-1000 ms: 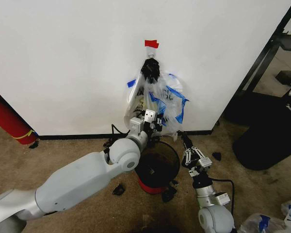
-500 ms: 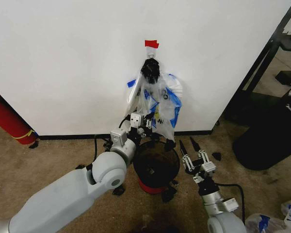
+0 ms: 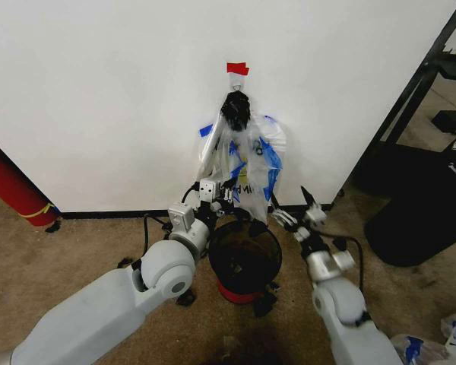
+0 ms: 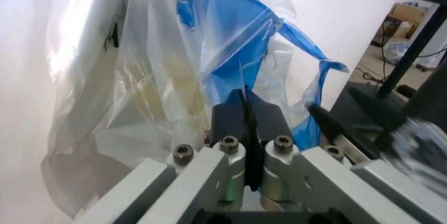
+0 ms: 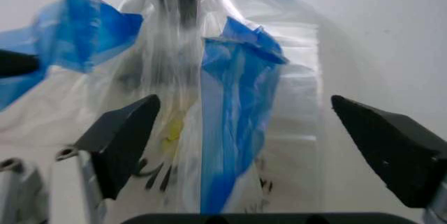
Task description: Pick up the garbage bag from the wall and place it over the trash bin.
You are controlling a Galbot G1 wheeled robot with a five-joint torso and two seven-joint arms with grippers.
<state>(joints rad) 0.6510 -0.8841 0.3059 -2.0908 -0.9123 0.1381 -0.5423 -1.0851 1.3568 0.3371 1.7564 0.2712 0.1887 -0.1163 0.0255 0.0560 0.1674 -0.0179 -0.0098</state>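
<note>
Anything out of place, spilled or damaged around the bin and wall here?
Small dark scraps lie scattered on the carpet around the trash bin, like litter. Otherwise the bin stands upright.

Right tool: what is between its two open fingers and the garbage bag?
Nothing. In the right wrist view the right tool faces the garbage bag with only open air between; its fingers stand apart.

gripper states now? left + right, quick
Left gripper: closed, pinching the garbage bag low on the wall.
Right gripper: open, empty, facing the bag beside the trash bin.
</note>
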